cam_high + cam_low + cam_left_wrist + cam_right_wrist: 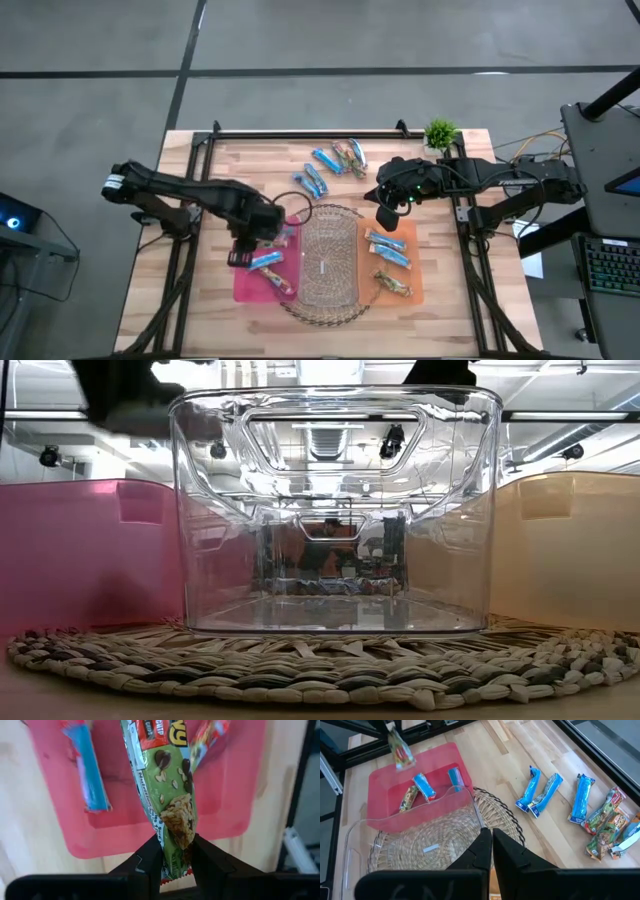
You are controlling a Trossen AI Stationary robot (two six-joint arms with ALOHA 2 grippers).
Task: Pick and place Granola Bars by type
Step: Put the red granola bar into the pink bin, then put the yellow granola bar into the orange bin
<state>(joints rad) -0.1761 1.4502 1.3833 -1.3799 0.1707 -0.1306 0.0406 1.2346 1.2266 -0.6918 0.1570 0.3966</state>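
On wood, the pink bin [243,287] holds bars; left gripper [175,862] pinches a granola bar [167,795] above it.

Light wooden bench [250,160] with black frame rails. Round woven mat [325,305] at centre, bearing a clear tub [328,262] to the left of the shut right fingers. Pink tray [245,285] flat on the wood beneath the left fingers, its inner edge overlapping the mat; orange tray [415,285] just below the right fingers, against the mat's opposite edge. Loose granola bars [318,180], blue and brown-green, lying on bare wood between both sets of fingers and the far rail. Small potted plant [440,133] at the far corner beyond the right fingers.
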